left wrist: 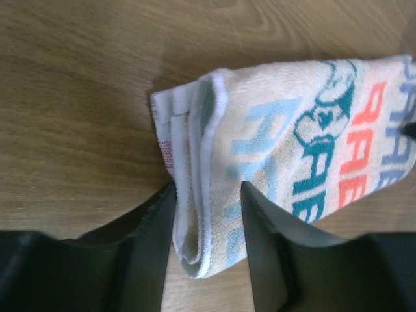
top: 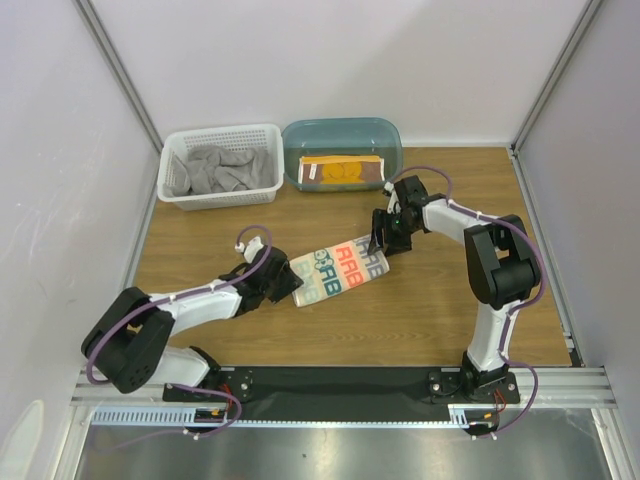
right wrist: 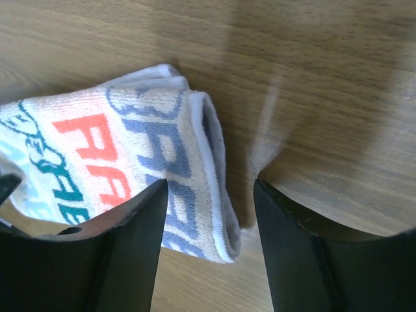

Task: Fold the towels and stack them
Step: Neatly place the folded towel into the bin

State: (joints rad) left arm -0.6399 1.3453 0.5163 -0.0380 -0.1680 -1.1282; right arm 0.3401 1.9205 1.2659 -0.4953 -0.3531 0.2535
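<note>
The white towel [top: 340,268] with red and blue lettering lies folded into a strip on the table. My left gripper [top: 292,286] is at its near-left end. In the left wrist view this gripper [left wrist: 208,195] is open, and its fingers flank the folded end of the white towel [left wrist: 260,149]. My right gripper [top: 378,243] is at the far-right end. It [right wrist: 210,188] is open around the corner of that towel [right wrist: 130,156], with a gap to its right finger. A grey towel [top: 218,168] sits crumpled in the basket. A folded brown and orange towel [top: 342,172] lies in the tub.
The white lattice basket [top: 172,196] stands at the back left, and the teal oval tub [top: 392,140] stands beside it at the back centre. White walls enclose the table on three sides. Bare wood lies in front of and to the right of the towel.
</note>
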